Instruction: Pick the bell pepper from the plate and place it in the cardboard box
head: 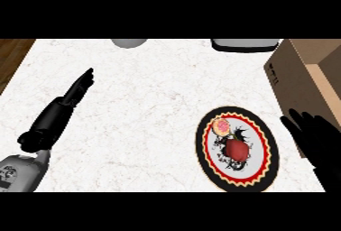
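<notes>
My right hand [313, 135] hangs spread at lower right, beside the plate [269, 149] holding the bell pepper [236, 150]; cardboard box [293, 81] upper right; my left hand [80, 88] straight-fingered, left.

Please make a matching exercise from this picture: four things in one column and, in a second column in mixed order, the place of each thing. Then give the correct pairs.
Things:
1. bell pepper
2. cardboard box
3. left hand
4. right hand

Places:
A. at the counter's right edge, open at the top
B. on the patterned plate
C. over the left part of the counter, fingers straight, holding nothing
D. between the plate and the box, fingers spread

Pairs: 1-B, 2-A, 3-C, 4-D
</notes>
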